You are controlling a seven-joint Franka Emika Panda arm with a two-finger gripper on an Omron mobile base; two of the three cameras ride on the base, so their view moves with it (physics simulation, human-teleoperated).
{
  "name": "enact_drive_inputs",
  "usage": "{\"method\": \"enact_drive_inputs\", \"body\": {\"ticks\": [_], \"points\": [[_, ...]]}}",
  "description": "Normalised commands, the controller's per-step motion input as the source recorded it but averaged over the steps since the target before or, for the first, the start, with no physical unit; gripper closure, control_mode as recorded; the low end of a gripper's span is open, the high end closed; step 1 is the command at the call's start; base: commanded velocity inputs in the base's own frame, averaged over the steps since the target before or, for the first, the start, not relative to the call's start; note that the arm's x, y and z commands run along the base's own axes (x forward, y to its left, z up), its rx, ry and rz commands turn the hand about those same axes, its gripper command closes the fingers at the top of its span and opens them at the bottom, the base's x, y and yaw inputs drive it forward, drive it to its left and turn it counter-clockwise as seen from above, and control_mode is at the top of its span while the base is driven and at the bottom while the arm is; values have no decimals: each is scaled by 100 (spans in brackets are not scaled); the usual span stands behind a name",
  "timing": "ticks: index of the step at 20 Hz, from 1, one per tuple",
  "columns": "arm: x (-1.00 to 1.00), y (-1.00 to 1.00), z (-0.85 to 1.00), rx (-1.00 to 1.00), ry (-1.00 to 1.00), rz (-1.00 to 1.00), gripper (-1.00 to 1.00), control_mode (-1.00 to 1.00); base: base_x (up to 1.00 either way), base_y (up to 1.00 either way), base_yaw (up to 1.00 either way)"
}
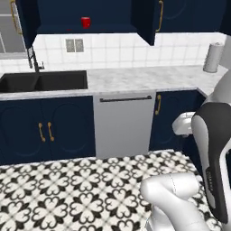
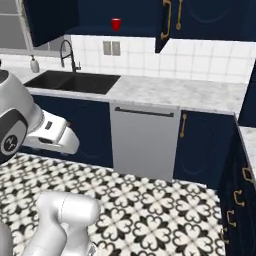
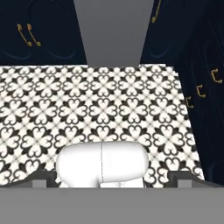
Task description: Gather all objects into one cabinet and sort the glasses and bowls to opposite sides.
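Here the gripper (image 3: 112, 177) stands wide open: in the hand view its two dark fingertips (image 3: 41, 177) sit far apart at the lower left and lower right, holding and touching nothing. Between them lies patterned black-and-white floor (image 3: 100, 105), with navy base cabinets (image 3: 43, 35) and a grey dishwasher front (image 3: 113, 30) along the top of that frame.

The red mug (image 1: 85, 22) sits on the shelf of the open upper cabinet (image 1: 90, 16), at the top centre of the left base view and upper centre-left of the right base view. The cabinet's top is cut off by the frame edge, so much of its interior cannot be seen; the open doors hide its sides.

The arm (image 1: 212, 149) is folded close to the base, rising at the lower right of the left base view and the lower left of the right base view, the hand pointing down and forward over the floor, above counter height and back from the counter (image 1: 144, 79) and sink (image 1: 43, 81).
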Motion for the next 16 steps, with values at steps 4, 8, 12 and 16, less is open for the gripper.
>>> {"method": "enact_drive_inputs", "body": {"ticks": [4,8,12,16], "points": [[0,0,0,0,0,0,-100,100,100,29,5],[0,0,0,0,0,0,-100,100,100,42,3],[0,0,0,0,0,0,-100,100,100,46,2],[0,0,0,0,0,0,-100,100,99,48,0]]}}
